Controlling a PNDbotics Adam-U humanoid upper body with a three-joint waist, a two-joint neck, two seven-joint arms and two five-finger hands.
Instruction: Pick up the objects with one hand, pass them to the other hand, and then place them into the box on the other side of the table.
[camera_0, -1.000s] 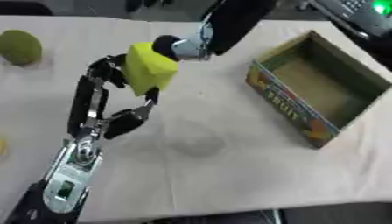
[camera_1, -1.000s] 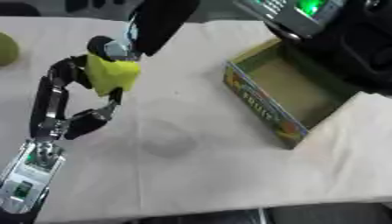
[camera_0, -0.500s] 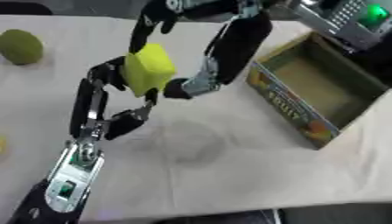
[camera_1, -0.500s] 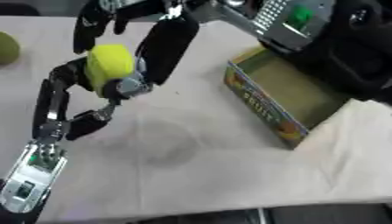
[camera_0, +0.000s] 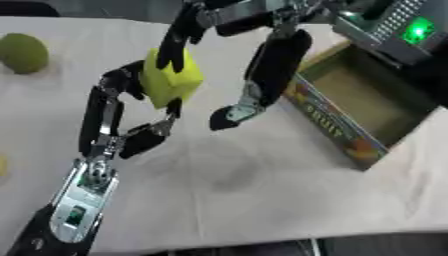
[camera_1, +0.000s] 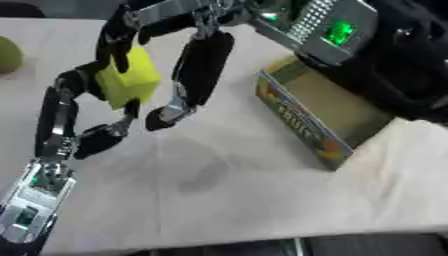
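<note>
Left hand (camera_0: 118, 120) is curled around the yellow block (camera_0: 172, 80), up off the table. Right hand (camera_0: 229, 60) is spread open, fingers above the block (box (camera_0: 350, 107) sits right).

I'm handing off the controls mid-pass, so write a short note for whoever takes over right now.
Left hand: curled round the yellow block, held above the table.
Right hand: open, fingers hovering above the block, thumb hanging beside it; not closed on it.
Box: on the right side, nothing visible inside.
Green ball: far left, untouched.
Done: block picked up.
Left: finish the handover, place the block in the box, then the ball.
</note>
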